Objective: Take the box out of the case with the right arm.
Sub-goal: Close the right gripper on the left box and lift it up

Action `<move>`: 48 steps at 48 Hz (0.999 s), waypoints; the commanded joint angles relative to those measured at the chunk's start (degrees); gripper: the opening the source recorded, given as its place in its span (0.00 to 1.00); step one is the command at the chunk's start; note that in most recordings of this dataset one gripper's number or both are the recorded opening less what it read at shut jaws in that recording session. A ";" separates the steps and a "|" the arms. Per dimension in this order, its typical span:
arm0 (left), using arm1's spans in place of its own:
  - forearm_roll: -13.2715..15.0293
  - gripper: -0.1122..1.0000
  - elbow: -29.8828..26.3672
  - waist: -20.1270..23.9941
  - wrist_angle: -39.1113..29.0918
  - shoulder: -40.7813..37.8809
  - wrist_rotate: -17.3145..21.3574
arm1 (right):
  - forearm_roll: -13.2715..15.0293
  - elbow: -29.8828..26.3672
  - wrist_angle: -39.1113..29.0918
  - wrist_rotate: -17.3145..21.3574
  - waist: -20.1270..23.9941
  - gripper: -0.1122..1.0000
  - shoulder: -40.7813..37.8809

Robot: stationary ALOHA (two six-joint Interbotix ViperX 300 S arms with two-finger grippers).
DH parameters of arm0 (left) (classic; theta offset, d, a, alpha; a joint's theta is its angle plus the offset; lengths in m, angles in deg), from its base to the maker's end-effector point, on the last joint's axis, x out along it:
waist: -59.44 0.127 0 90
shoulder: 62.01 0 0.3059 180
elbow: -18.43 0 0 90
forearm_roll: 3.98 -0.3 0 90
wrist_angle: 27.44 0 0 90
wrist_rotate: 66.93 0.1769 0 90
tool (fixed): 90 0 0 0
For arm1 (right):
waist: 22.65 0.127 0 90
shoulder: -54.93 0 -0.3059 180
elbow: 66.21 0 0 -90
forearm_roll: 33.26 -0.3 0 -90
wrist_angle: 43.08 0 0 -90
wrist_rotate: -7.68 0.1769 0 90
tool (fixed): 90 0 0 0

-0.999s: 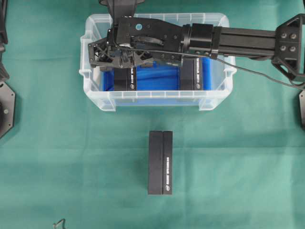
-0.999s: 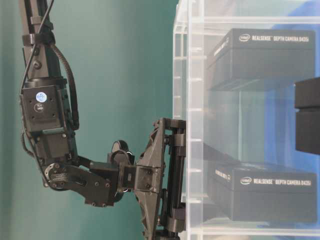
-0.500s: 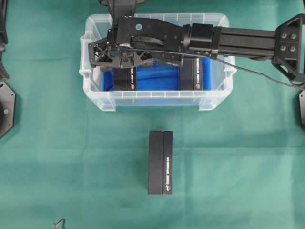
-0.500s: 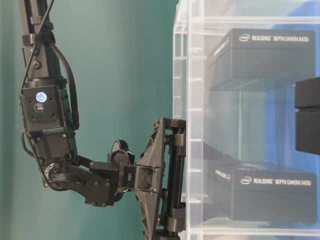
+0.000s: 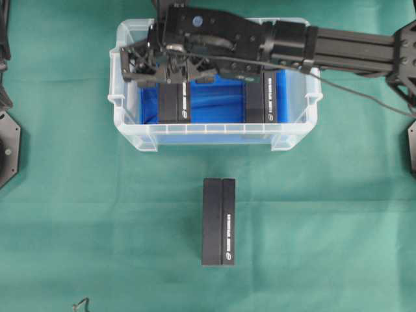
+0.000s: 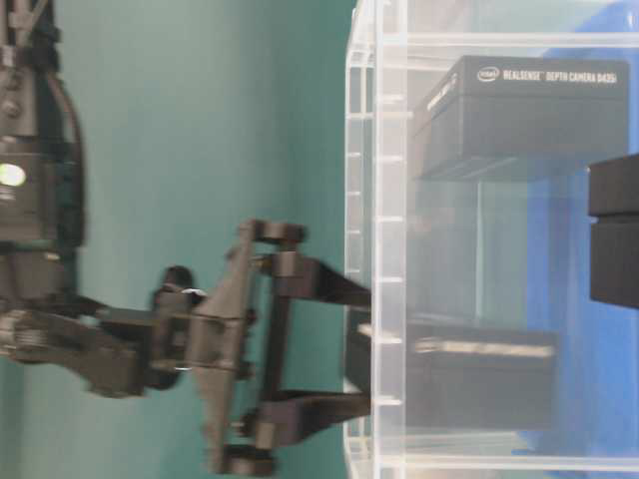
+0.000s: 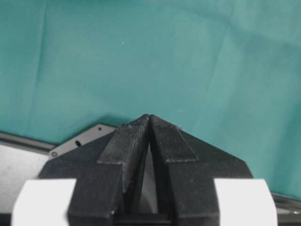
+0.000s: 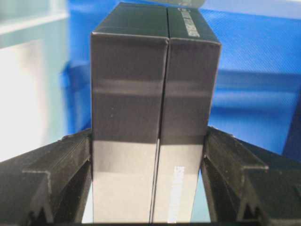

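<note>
- The box (image 8: 155,117) is being lifted in the case (image 5: 214,136), near its left wall.
- The right gripper (image 8: 150,188) is squeezing the box from both sides.
- It might slip out or bump the case's rim if tilted.
- The left gripper (image 7: 149,127) is resting pressed together.

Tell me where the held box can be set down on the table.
Bare cloth left of the lone box, and again right of it, below the case. Crowded: the case, where the right gripper grips one box beside another box.
</note>
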 commanded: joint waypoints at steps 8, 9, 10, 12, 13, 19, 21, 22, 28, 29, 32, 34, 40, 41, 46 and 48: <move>0.00 0.20 -0.70 0.18 0.26 0.09 0.00 | 2.55 -8.79 -5.01 -0.18 -0.09 0.75 3.87; -0.09 0.20 -0.70 0.18 0.26 0.09 0.00 | 2.81 -9.58 -5.62 -0.18 -0.09 0.75 3.87; -0.09 0.20 -0.70 0.18 0.26 0.09 0.00 | 2.99 -10.28 -6.15 -0.18 -0.09 0.75 3.87; -0.09 0.20 -0.79 0.18 0.26 0.09 0.00 | 3.25 -11.78 -7.47 -0.26 0.00 0.75 3.87; 0.00 0.20 -0.79 0.18 0.26 0.18 0.00 | 3.43 -12.39 -8.09 -0.26 0.00 0.75 3.87; -0.09 0.20 -0.70 0.18 0.26 0.09 0.00 | 4.04 -16.88 -12.30 -0.70 0.00 0.75 3.87; -0.09 0.20 -0.70 0.18 0.26 0.09 0.00 | 4.31 -18.11 -13.36 -0.88 0.00 0.75 3.87; -0.09 0.20 -0.70 0.18 0.26 0.09 0.00 | 4.57 -18.63 -13.89 -0.88 0.00 0.75 3.87; -0.09 0.20 -0.70 0.18 0.26 0.09 0.00 | 5.54 -20.65 -16.00 -1.41 0.09 0.75 3.87; -0.09 0.20 -0.70 0.18 0.26 0.09 0.00 | 5.54 -20.92 -16.08 -1.49 0.00 0.75 3.87; -0.09 0.20 -0.79 0.18 0.35 0.09 0.00 | 5.54 -21.53 -16.26 -1.41 0.09 0.75 3.87; -0.09 0.20 -0.70 0.18 0.35 0.09 0.00 | 5.54 -21.88 -16.35 -1.41 0.00 0.75 3.87; -0.09 0.20 -0.70 0.18 0.26 0.09 0.00 | 5.54 -22.32 -16.35 -1.49 0.18 0.74 3.87; -0.09 0.20 -0.70 0.18 0.26 0.09 0.00 | 5.54 -22.32 -16.35 -1.49 0.26 0.74 3.87; -0.09 0.20 -0.70 0.18 0.26 0.09 -0.09 | 5.54 -22.41 -16.35 -1.49 0.44 0.74 3.87; -0.09 0.20 -0.70 0.18 0.26 0.09 -0.09 | 5.54 -22.32 -16.35 -1.49 0.53 0.74 3.87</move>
